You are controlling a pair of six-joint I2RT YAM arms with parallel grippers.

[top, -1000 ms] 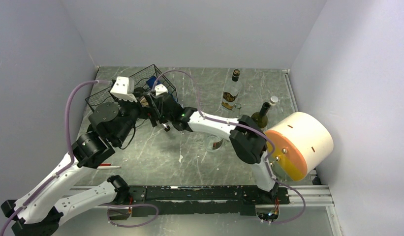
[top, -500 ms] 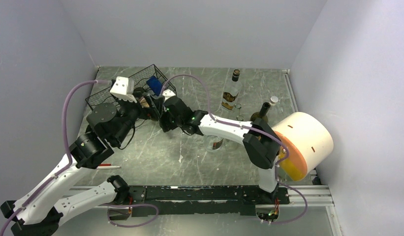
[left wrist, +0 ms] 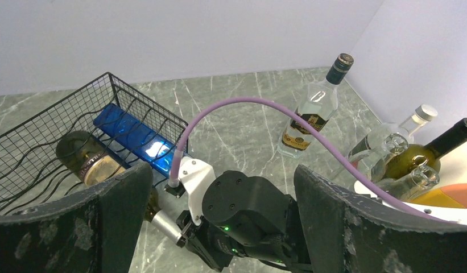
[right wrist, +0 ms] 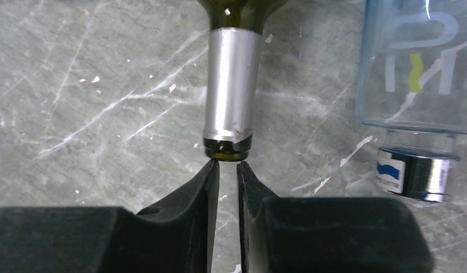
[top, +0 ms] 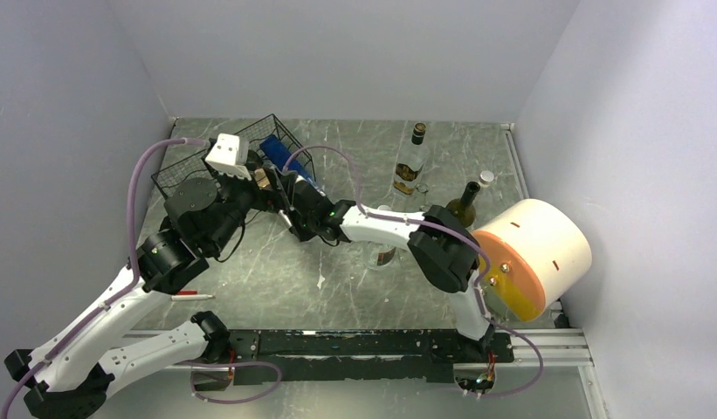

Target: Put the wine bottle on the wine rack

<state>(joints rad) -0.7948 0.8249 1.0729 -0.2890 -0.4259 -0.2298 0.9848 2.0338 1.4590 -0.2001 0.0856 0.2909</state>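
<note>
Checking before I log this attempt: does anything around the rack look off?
The right gripper is shut on nothing, its tips at the mouth of the dark green bottle, not around its silver-foiled neck. It may be nudging rather than gripping.

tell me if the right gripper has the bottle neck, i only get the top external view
Observer: No. Right wrist view shows the right gripper shut, tips at the mouth of the wine bottle, not around its foil neck.
Operator: is that bottle in the rack
Observer: Left wrist view shows its body lying in the wine rack, beside a blue bottle.
Operator: left gripper
Observer: The left gripper is open and empty.
</note>
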